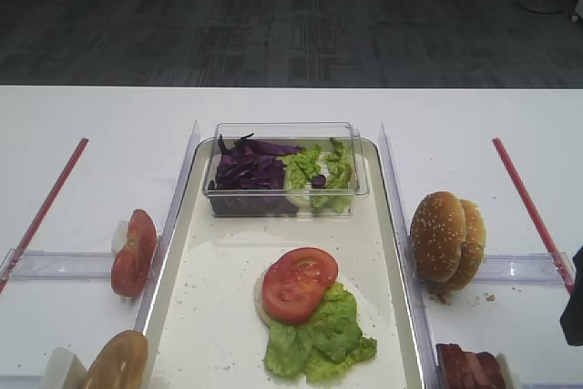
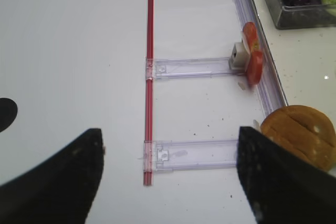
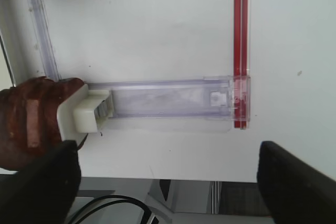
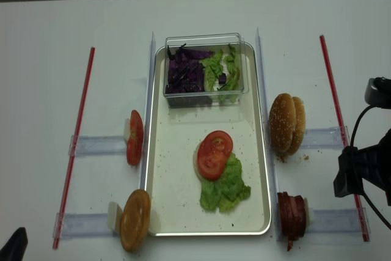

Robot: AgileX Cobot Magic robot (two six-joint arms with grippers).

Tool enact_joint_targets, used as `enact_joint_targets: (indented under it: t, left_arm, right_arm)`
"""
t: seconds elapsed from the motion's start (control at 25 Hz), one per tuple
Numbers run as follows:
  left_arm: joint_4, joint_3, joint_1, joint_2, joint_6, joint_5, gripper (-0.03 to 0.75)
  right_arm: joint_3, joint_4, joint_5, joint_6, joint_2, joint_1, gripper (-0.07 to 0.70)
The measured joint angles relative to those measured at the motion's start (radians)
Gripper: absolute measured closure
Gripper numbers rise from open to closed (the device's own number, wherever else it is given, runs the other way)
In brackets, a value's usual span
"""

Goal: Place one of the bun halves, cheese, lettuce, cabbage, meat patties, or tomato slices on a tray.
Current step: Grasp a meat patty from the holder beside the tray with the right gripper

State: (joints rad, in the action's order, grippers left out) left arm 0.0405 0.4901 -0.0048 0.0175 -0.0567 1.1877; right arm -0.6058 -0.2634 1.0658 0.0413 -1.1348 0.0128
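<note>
exterior high: tray ran lengthwise from frame bottom to top, centre; a tomato slice lay flat over lettuce on it. bun halves stood on edge at right, off the tray.

right wrist: right gripper was wide open and empty at frame bottom; meat patties stood stacked on edge at left. judged step: approach to a patty; next move needs a shift toward frame left, then closing.

left wrist: left gripper was open, empty, over bare bench.
</note>
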Motion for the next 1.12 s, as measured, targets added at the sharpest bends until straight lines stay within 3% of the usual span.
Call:
enact_joint_targets:
  t: [0.64,1.12]
  left_arm:
    - [0.0,0.0,0.0,0.0,0.0,0.0,0.225]
    - [0.0,0.0,0.0,0.0,0.0,0.0,0.225]
  right_arm:
    - [-0.004,0.057,-0.069,-0.313,-0.053,-0.391,-0.06]
    - [-0.189,0.1,-0.106,-0.484,-0.244,-0.655,-0.06]
